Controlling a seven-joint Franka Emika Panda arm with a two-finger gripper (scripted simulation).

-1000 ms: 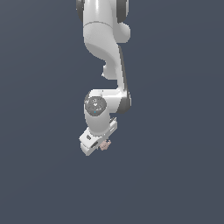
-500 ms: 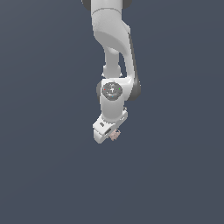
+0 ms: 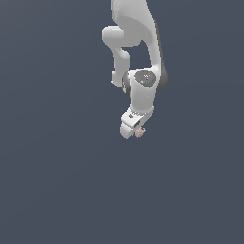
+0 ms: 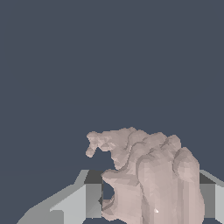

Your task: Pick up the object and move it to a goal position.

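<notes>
The object (image 3: 139, 132) is a tiny pale pinkish-beige jagged lump at the tip of the white arm in the exterior view. My gripper (image 3: 136, 131) is shut on it and carries it in mid-air. In the wrist view the object (image 4: 148, 175) fills the space between the two grey fingers (image 4: 85, 199), which press on its sides. Its lumpy upper edge sticks out past the fingertips. No goal marker shows in either view.
The white arm (image 3: 138, 71) reaches down from the top of the exterior view. Around it there is only a plain dark blue-grey background.
The arm has swung toward the exterior view's right and slightly upward, carrying the object along in the shut gripper. The wrist has turned as well.
</notes>
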